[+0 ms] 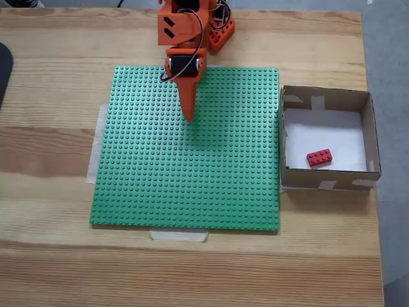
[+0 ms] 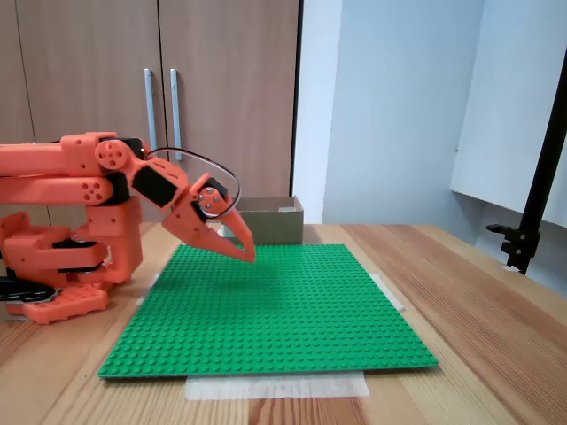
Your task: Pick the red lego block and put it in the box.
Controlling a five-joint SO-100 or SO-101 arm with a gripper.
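The red lego block [image 1: 319,157] lies on the white floor of the brown cardboard box [image 1: 327,180], toward its near wall in a fixed view. From the side, the box [image 2: 270,221] stands at the far edge of the table and the block is hidden behind its walls. My orange gripper [image 1: 189,116] hangs over the far half of the green baseplate [image 1: 192,166], well left of the box. Its jaws are shut with nothing between them, and the tip [image 2: 249,255] floats just above the studs.
The arm's orange base [image 2: 62,266] sits at the table's back, beside the green baseplate [image 2: 266,310]. Pale tape strips [image 1: 179,235] hold the baseplate down. A black stand [image 2: 532,204] rises off the table's right side. Wooden cabinets stand behind.
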